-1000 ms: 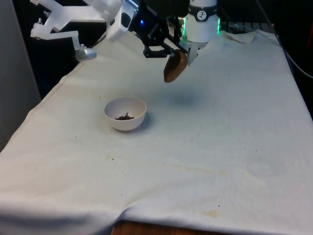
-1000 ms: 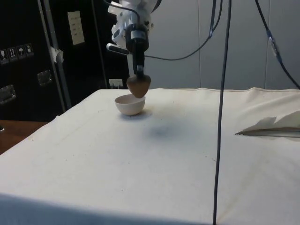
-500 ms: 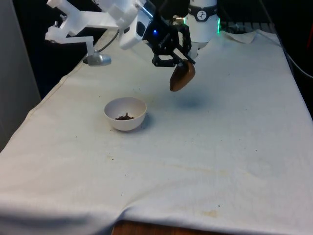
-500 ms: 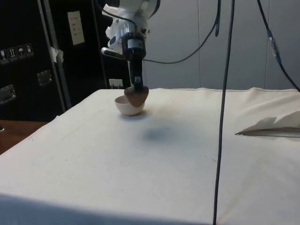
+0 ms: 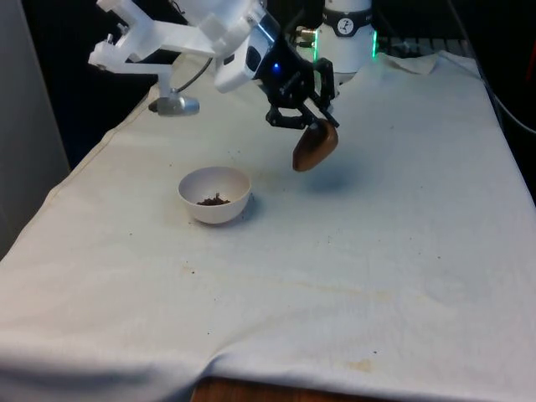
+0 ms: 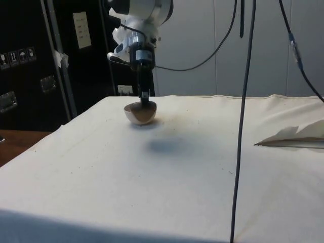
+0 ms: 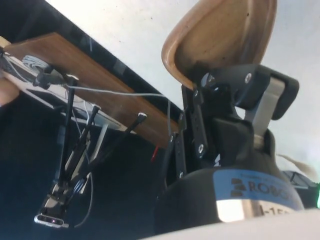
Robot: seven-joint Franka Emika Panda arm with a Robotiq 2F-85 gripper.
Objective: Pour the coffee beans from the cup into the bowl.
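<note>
The gripper (image 5: 311,117) is clamped on the rim of the brown cup (image 5: 315,146), one finger inside the wall and one outside, as the wrist view shows (image 7: 225,85). It holds the cup in the air, tipped well over on its side, with the mouth turned toward the bowl's side. From the bowl, the cup hangs up and off toward the front view's right, clear of the rim and not above the bowl's opening; its shadow falls on the white cloth (image 5: 402,251) beyond the bowl

Judged from how things lie, the pour itself looks done: a small dark heap of coffee beans (image 5: 213,200) sits in the bottom of the bowl, and the part of the cup's inside that the wrist view shows (image 7: 220,30) is bare wood-brown, with no beans seen. The step in hand seems to be carrying the emptied cup off. The next move probably calls for righting the cup, lowering it to the cloth well apart from the bowl, and only then letting go, so it does not roll

The cup is smooth, rounded and brown with a thin lip. A few dark specks lie on the cloth near the bowl
</note>
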